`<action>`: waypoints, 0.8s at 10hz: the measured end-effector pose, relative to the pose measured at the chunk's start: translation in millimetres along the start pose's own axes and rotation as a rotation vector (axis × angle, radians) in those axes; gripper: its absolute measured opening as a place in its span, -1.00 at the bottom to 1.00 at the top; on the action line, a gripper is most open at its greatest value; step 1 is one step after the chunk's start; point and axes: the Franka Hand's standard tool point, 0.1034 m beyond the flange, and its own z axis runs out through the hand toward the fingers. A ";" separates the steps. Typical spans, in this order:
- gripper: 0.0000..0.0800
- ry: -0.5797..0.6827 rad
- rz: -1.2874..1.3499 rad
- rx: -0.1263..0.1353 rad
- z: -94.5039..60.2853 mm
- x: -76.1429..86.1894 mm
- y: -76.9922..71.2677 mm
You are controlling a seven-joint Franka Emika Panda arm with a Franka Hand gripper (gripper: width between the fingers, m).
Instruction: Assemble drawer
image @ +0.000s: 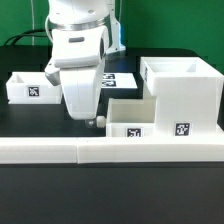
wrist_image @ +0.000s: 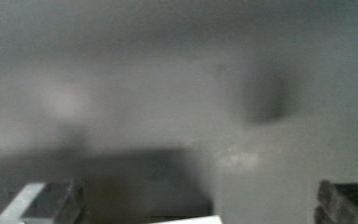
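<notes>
behind the claw (image: 90, 120), tray (image: 28, 88) partly hidden

The housing (image: 182, 92) stands at the exterior view's right. The right tray (image: 128, 118) sits just beside it, on its left. The left tray (image: 30, 88) lies well apart, at the far left. My gripper (image: 93, 122) hangs between the trays. The marker board (image: 122, 78) lies behind (partly hidden by my arm). The wall strip (image: 110, 150) runs across the front.
</notes>
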 end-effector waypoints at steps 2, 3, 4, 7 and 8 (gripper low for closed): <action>0.62 -0.021 0.050 -0.001 -0.4 2.2 0.4; 0.62 -0.021 0.055 -0.001 -0.3 1.7 0.4; 0.62 -0.021 0.055 -0.001 -0.3 1.4 0.4; 0.62 -0.023 0.026 0.000 -0.1 1.7 0.6; 0.62 -0.039 0.008 0.001 1.1 1.6 0.9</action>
